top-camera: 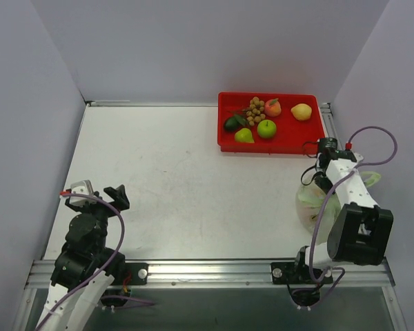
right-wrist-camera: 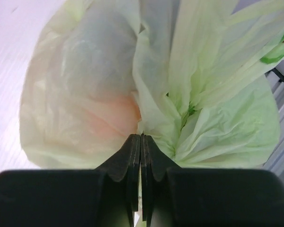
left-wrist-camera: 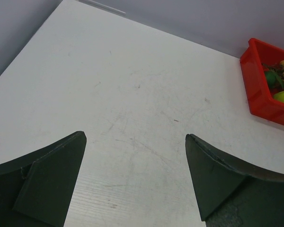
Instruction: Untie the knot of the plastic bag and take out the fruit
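**Limp film, best taken at the gathers**

On the surface point(top-camera: 179, 186), the plastic bag point(right-wrist-camera: 75, 80) lay near the right edge: light, crinkly, slippery, we judged, with a pinkish fruit point(right-wrist-camera: 118, 113) blurred inside. The right tool point(right-wrist-camera: 140, 142) was pinching its bunched folds, the soundest hold; the left tool point(left-wrist-camera: 135, 136) stood spread, well apart.
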Tool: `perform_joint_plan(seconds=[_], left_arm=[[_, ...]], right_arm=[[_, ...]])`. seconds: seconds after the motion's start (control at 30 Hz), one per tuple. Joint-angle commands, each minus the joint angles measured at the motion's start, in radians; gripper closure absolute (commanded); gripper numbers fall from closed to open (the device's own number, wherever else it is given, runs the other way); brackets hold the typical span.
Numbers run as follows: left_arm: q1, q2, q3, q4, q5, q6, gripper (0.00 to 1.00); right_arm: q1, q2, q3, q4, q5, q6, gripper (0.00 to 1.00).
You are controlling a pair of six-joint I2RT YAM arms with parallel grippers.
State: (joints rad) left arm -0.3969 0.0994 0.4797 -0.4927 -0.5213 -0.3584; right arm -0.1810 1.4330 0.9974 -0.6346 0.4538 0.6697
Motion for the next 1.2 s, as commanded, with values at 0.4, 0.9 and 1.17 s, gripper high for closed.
perform_joint_plan(seconds=[0.4,0.9,1.17], left_arm=[[0.009,0.081,0.027,0.082,0.178,0.042,0.02],[0.007,0.111,0.028,0.083,0.233,0.055,0.03],[0.006,0.1,0.027,0.085,0.237,0.061,0.03]], right_arm=[[0.728,-0.182,0.112,-0.033,-0.066,-0.14,1.0],[0.477,-0.071,0.075,-0.008,0.117,-0.311,0.0],[0.341,0.087,0.04,0.113,-0.078,-0.349,0.0]])
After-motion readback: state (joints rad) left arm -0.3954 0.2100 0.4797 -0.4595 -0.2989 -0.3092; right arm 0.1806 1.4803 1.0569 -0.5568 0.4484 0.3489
